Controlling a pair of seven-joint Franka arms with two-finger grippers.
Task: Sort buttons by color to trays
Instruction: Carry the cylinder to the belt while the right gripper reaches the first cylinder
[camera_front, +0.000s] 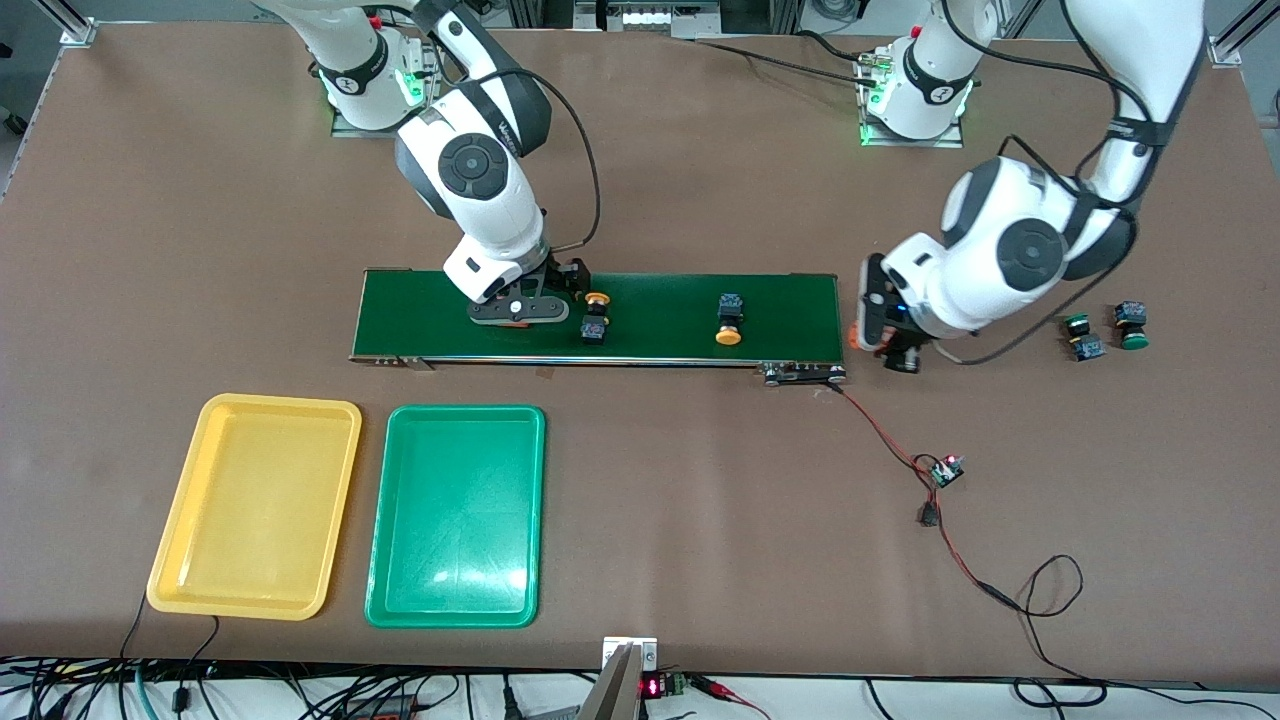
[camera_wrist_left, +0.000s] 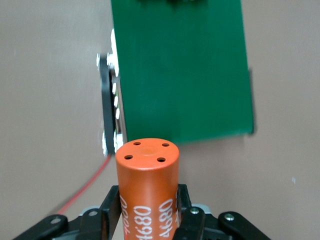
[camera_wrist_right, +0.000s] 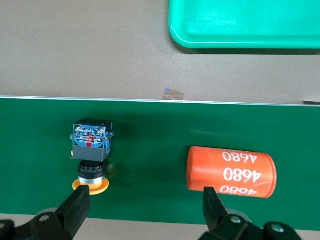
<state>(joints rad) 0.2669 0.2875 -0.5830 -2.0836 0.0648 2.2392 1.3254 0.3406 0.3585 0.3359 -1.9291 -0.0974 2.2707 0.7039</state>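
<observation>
Holding an orange 4680 cylinder (camera_wrist_left: 148, 187) clamped in my left gripper (camera_front: 888, 340), off the conveyor belt (camera_front: 660, 345) end. My right gripper (camera_wrist_right: 145, 210), fingers spread wide, sits over a yellow button (camera_front: 595, 317); another yellow button (camera_front: 729, 320) lies mid-belt. Two green buttons (camera_front: 1108, 330) rest on the table at the left arm's end. The yellow tray (camera_front: 200, 510) and green tray (camera_front: 385, 540) lie nearer the camera.

Brown table (camera_front: 700, 500) w/ conveyor belt (camera_front: 660, 330), yellow tray (camera_front: 255, 505), green tray (camera_front: 455, 515).
</observation>
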